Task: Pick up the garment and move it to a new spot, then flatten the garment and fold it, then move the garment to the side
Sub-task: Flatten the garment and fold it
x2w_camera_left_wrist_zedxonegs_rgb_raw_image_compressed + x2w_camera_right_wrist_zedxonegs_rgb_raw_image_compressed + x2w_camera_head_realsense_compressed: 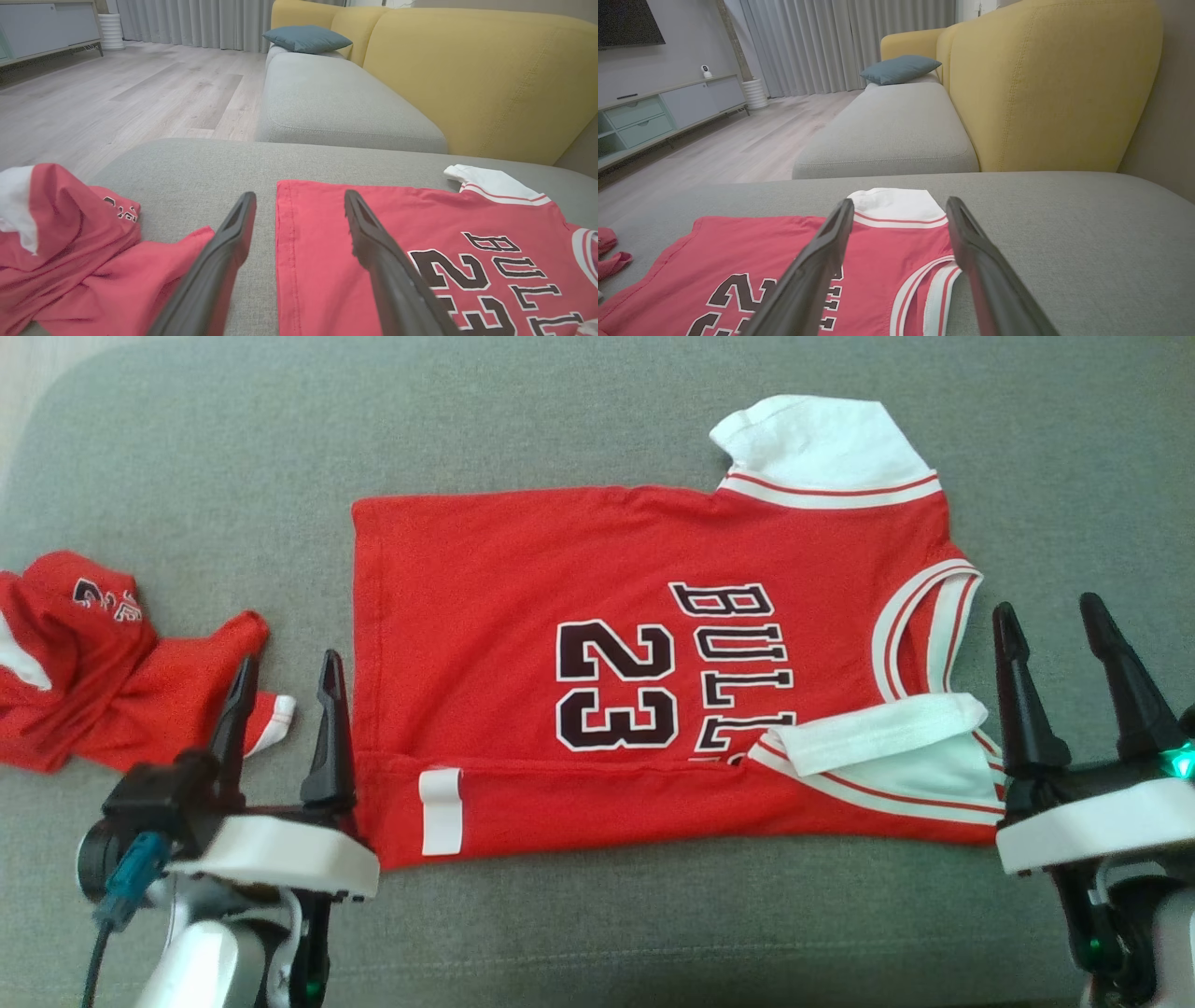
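A red garment (523, 616) with white sleeves and a black "23" print lies spread on the grey sofa seat (597, 933), its near long edge folded over toward the middle. The garment (317, 252) fills the lower right of the left wrist view, and in the right wrist view the garment (887, 252) lies under the fingers. My left gripper (288, 695) stands open at the hem end, nothing between its fingers. At the collar end my right gripper (1050, 630) is open too and empty.
A second crumpled red piece (93, 663) lies on the seat left of my left gripper. A yellow backrest (1045, 84) runs along the far side, with a blue cushion (306, 38) further down the sofa. Wooden floor (117, 93) lies beyond the seat's edge.
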